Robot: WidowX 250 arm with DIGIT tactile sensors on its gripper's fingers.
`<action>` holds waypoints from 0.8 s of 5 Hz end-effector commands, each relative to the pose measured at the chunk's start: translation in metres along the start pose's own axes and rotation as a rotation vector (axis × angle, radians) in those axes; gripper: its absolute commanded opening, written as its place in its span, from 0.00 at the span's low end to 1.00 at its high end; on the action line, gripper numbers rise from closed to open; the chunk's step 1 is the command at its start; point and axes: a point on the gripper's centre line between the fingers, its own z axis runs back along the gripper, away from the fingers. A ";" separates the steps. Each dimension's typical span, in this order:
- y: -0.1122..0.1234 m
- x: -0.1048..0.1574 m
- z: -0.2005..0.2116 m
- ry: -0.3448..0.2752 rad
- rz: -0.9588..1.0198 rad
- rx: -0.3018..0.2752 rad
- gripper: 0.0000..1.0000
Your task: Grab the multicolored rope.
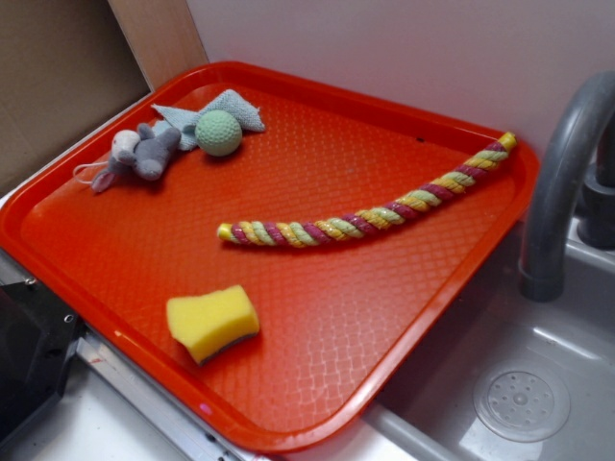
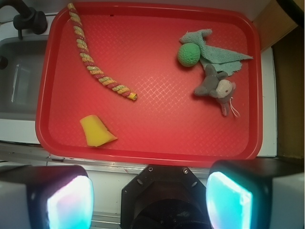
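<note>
- Exterior view: the rope (image 1: 370,217) lies free on the red tray (image 1: 115,264), curving from the centre toward two o'clock. A yellow sponge (image 1: 211,322) sits at seven o'clock from it, and a ball (image 1: 219,133), cloth (image 1: 240,106) and toy mouse (image 1: 142,154) at ten. My gripper is out of sight here, so nothing is grabbed yet.
- Wrist view: my gripper (image 2: 150,198) hangs spread wide and empty off the tray's near edge, with the rope at eleven o'clock, well apart. The whole approach, descent and squeeze remain.
</note>
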 end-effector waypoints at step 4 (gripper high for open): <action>-0.032 0.074 -0.058 -0.151 -0.237 -0.135 1.00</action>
